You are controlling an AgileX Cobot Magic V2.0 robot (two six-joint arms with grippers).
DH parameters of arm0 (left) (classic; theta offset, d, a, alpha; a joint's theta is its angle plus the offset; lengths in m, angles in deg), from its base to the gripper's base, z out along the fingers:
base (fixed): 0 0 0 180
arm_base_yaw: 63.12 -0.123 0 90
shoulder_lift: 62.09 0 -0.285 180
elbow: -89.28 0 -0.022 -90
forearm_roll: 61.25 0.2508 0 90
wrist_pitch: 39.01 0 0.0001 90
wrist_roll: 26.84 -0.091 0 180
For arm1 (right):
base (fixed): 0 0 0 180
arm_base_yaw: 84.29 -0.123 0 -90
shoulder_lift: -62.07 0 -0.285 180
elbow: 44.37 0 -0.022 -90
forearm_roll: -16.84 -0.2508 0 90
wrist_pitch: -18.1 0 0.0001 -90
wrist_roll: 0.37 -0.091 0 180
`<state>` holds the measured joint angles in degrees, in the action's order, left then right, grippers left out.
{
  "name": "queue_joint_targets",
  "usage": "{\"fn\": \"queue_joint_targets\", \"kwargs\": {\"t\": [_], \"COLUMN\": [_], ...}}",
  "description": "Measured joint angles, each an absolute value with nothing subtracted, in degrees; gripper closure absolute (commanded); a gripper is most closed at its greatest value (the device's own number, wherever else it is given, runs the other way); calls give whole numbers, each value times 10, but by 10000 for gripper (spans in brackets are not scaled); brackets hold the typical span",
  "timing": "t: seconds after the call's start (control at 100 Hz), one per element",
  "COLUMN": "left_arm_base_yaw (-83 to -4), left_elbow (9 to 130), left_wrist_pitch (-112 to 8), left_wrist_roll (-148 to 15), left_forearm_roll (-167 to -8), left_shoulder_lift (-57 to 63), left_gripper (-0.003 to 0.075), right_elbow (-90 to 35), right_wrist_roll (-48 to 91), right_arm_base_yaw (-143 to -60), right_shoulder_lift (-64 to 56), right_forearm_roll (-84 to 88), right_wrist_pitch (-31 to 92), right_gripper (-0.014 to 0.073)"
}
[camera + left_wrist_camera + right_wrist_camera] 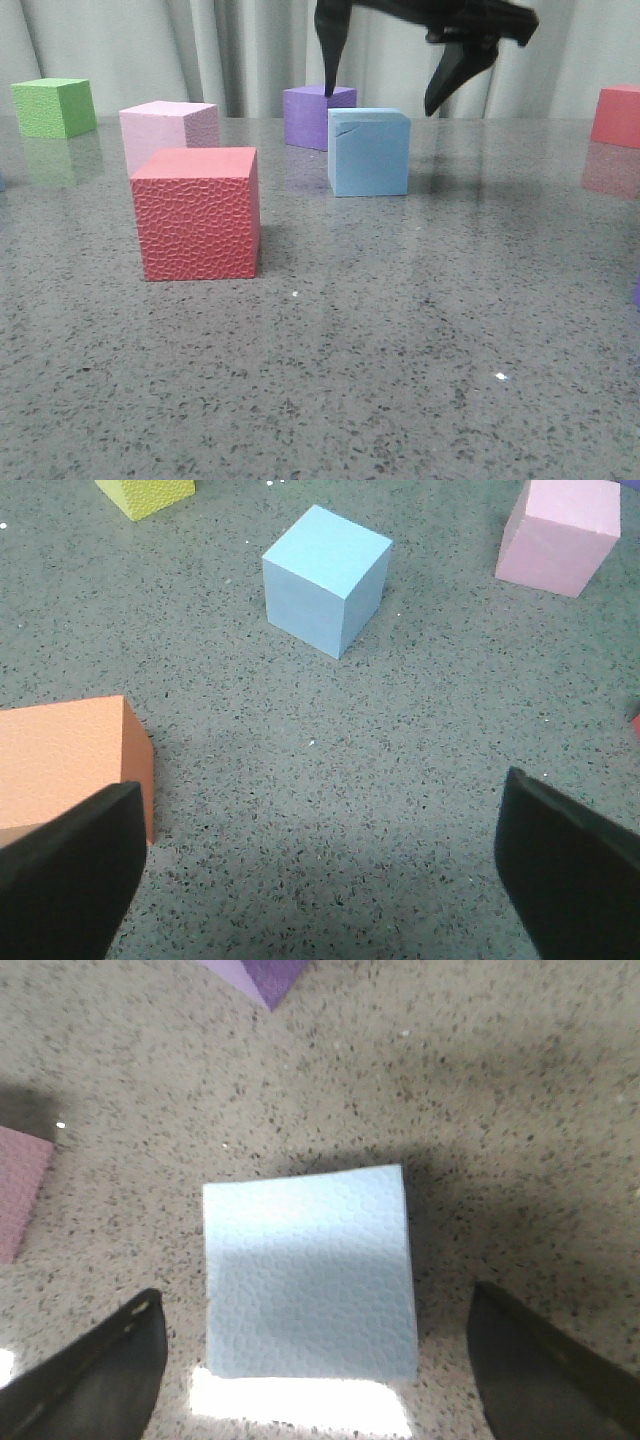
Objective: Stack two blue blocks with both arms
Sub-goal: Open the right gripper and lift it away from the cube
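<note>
One sky-blue block [368,155] stands on the grey table, right of centre. My right gripper [381,98] hangs open just above it, one black finger on each side. In the right wrist view the block [310,1280] lies between the spread fingers of the right gripper [315,1305], not touched. The second sky-blue block [325,580] shows in the left wrist view, and as a sliver at the left edge of the front view, some way ahead of my left gripper [320,850], which is open and empty over bare table. The left arm is out of the front view.
A red cube [200,215] stands front left, with a pale pink cube [170,130] behind it. A green cube [55,107] is far left, a purple cube [318,115] is behind the blue block, and a red cube [617,115] is far right. An orange cube [70,760] sits beside the left finger.
</note>
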<state>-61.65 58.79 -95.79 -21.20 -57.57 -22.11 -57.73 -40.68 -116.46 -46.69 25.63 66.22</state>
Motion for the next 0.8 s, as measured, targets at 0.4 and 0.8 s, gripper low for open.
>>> {"fn": "queue_joint_targets", "kwargs": {"t": [0.4, 0.8], "left_arm_base_yaw": [-617, -617], "left_elbow": [588, 588], "left_wrist_pitch": [-958, -958], "left_wrist_roll": [-212, -212], "left_forearm_roll": [-576, -576], "left_shoulder_lift": [-221, -221], "left_gripper": [47, 47], "right_elbow": [-576, -407], "right_wrist_roll": [-279, -245], "right_arm_base_yaw": [-1165, -1090], "right_shoulder_lift": [-369, -190], "right_forearm_roll": [259, 302], "right_wrist_pitch": [698, 698], "right_gripper": [-16, -16]}}
